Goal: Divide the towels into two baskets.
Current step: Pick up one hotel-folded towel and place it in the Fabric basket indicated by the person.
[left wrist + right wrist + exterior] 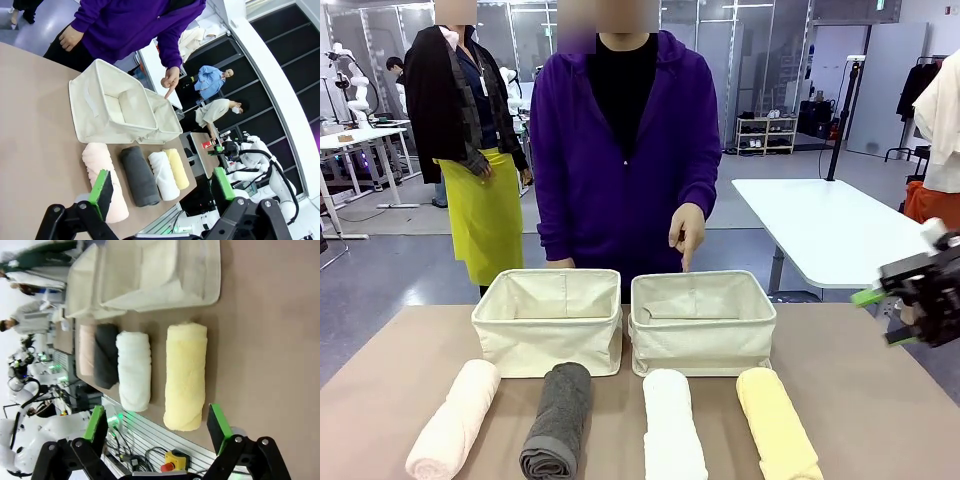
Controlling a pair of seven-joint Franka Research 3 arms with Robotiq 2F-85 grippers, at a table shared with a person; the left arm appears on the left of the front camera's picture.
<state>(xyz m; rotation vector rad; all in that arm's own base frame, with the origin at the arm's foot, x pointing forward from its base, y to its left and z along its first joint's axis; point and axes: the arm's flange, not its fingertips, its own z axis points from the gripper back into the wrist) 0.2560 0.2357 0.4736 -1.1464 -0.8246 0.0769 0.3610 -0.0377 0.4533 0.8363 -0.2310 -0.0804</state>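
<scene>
Our left gripper (162, 187) and right gripper (156, 422) gape wide and empty; we judge the four rolled terry-cloth towels (670, 430), lower centre, lined up before two rectangular cream canvas baskets (548, 340) for easy sorting.

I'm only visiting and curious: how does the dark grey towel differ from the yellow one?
Colour: the dark grey towel is charcoal, the yellow towel pale butter. Place: the grey one lies second from the left, before the left basket; the yellow one ends the row, before the right basket, nearest the open right pincer. Both are rolled, lying on the table, untouched.
</scene>
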